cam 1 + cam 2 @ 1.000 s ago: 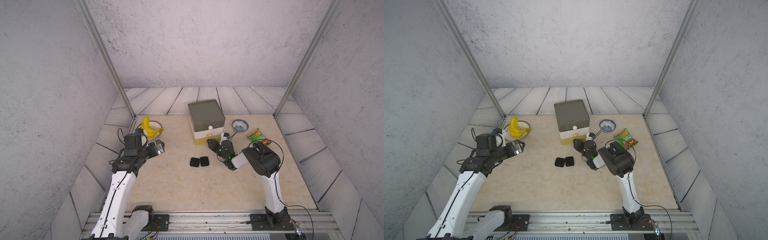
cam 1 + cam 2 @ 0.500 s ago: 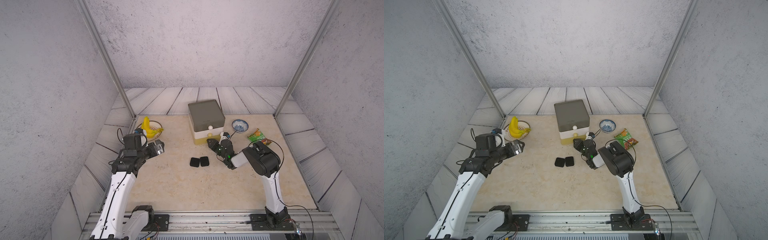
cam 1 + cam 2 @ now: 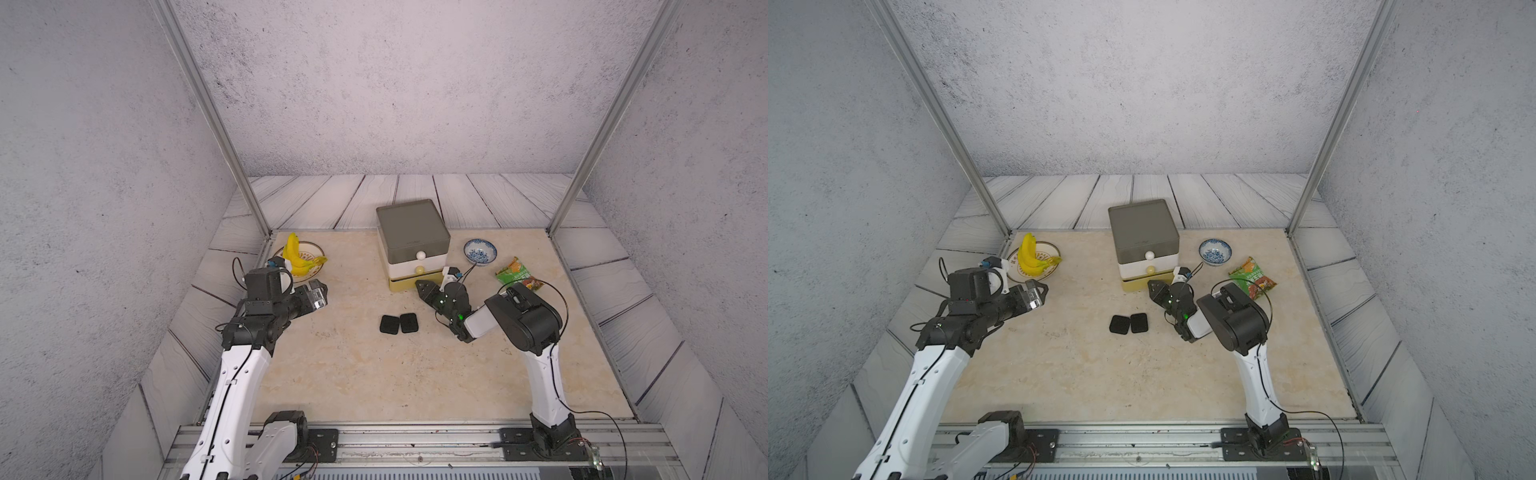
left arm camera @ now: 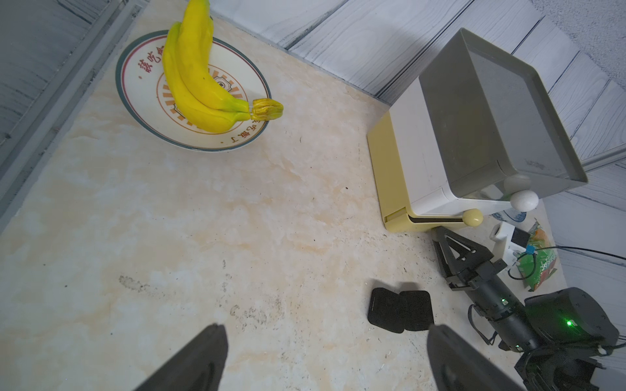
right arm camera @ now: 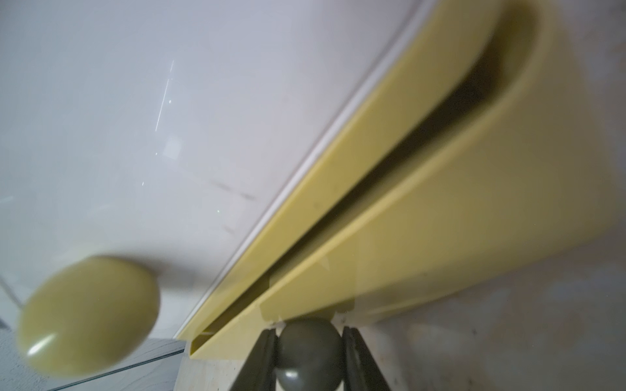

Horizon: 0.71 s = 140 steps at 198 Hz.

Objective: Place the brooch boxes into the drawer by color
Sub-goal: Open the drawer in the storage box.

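Your right hand (image 5: pixel 308 333): clamped on the knob (image 5: pixel 308 359) of the yellow drawer (image 5: pixel 423 203).
Your left hand (image 4: pixel 327 328): fingers apart, two black boxes (image 4: pixel 386 309) just ahead.

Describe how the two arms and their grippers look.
The left arm and right arm have white links, black joints and thin black cables looped alongside. The left gripper and right gripper have black, tapered fingers. Green lights glow on the right arm.

Noting beige marbled tabletop (image 3: pixel 332 374), bearing three-tier drawer (image 3: pixel 411 230) at back centre; carrying two black brooch boxes (image 3: pixel 389 324) in front, side by side, touching; holding plate (image 3: pixel 314 251) back left, patterned bowl (image 3: pixel 480 252) and green snack packet (image 3: pixel 516 272) back right.
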Tool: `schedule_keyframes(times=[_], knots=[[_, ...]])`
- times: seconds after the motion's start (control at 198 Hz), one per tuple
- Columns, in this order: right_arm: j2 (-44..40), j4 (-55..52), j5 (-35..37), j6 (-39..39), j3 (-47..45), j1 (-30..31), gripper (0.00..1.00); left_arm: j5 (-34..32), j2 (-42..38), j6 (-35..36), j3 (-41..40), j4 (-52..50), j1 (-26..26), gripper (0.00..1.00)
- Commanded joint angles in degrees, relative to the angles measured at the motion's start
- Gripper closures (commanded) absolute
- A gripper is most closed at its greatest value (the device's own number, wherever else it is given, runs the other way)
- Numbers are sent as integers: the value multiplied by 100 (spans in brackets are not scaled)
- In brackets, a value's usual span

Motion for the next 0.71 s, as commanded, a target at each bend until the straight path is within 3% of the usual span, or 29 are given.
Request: schedule_keyframes(times=[0.0, 0.703], knots=[[-321, 129, -75, 54, -446, 31, 81, 73, -163, -14, -56, -67, 64, 2], [-1553, 177, -359, -48, -2045, 402, 80, 299, -599, -324, 58, -329, 67, 2]])
